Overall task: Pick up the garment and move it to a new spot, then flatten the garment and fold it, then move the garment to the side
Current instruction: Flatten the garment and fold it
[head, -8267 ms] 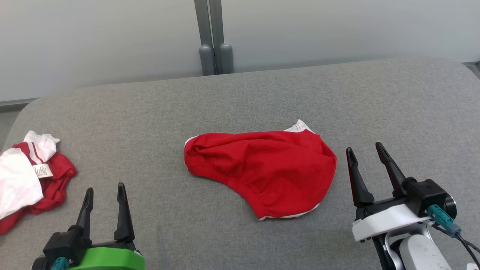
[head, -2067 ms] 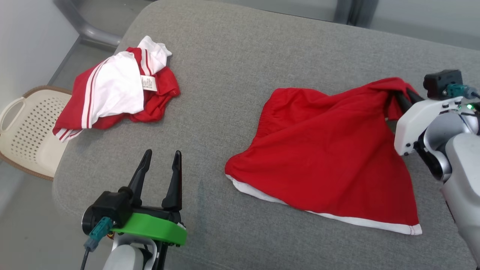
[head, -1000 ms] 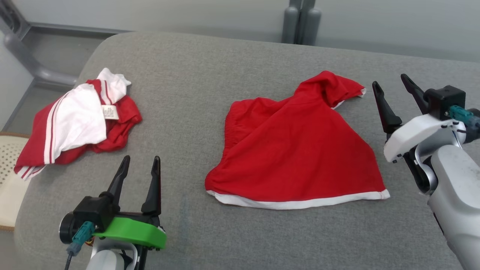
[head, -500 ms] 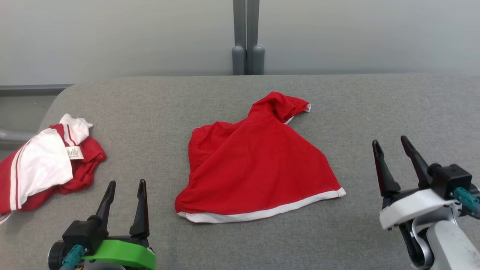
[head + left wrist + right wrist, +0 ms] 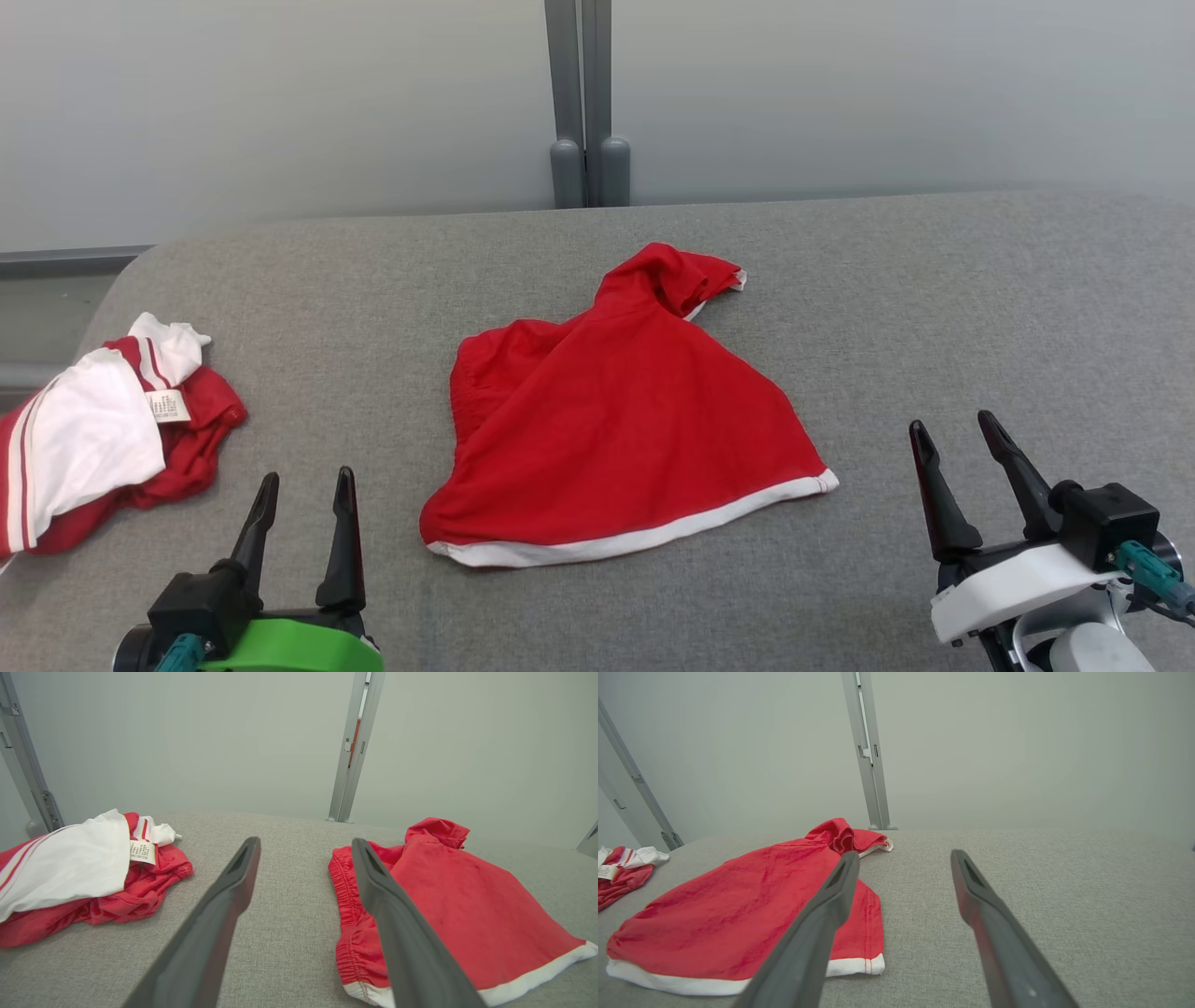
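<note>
Grey padded table (image 5: 934,299) bears red garment (image 5: 616,420), crumpled red-white clothes (image 5: 89,448)

You have the red white-hemmed cloth garment (image 5: 616,420) lying midway across the grey fabric pad (image 5: 934,308). The crumpled red-and-white cloth heap (image 5: 93,448) lies well apart at the pad's left edge. The left gripper (image 5: 306,478) and right gripper (image 5: 952,425) sit before the garment, one to either side.

Left end effector (image 5: 308,474) green-collared — right end effector (image 5: 952,420) white-collared, both black-fingered
</note>
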{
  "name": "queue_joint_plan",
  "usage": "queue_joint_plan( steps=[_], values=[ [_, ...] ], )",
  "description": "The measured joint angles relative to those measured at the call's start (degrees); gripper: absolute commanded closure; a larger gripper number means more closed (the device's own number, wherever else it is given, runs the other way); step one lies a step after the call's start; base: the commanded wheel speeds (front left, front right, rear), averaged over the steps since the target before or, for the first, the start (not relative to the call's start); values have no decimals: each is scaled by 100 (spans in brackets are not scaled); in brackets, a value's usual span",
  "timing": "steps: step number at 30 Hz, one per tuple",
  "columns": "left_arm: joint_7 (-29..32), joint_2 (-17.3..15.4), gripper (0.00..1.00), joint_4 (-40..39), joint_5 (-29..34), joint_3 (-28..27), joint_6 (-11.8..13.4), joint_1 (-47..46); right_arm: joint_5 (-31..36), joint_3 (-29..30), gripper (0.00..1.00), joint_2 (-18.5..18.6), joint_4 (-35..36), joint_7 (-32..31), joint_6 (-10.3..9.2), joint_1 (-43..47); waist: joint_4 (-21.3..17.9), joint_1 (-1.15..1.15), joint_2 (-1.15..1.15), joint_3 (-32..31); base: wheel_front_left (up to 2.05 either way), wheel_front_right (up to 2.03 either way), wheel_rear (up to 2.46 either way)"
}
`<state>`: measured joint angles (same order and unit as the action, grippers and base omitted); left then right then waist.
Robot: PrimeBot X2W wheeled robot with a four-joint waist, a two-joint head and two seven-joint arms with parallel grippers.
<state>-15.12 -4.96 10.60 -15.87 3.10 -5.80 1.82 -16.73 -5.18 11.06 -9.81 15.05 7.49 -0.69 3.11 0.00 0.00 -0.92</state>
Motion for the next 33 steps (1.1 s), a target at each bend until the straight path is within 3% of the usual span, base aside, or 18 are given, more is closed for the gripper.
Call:
queue_joint_plan(
  steps=[18, 21, 28, 33],
  values=[
    [19, 15, 0, 168, 29, 48, -53, -6, 25, -93, 0, 5, -172, 1, 0, -73, 27, 0, 0, -17, 0, 0, 0],
    [413, -32, 0, 323, -153, 335, -119, -9, -38, -214, 0, 23, -385, -12, 0, -130, 26, 0, 0, 8, 0, 0, 0],
    [1514, -347, 0, 468, -667, 1071, -153, -191, -601, -732, 0, 190, -1296, -932, -1, -637, 52, 0, 0, 145, 0, 0, 0],
    [2011, -557, 0, 519, -1094, 1592, -158, -372, -1007, -1058, 0, 246, -1726, -1223, 0, -1044, 91, 0, 0, 328, 0, 0, 0]
  ],
)
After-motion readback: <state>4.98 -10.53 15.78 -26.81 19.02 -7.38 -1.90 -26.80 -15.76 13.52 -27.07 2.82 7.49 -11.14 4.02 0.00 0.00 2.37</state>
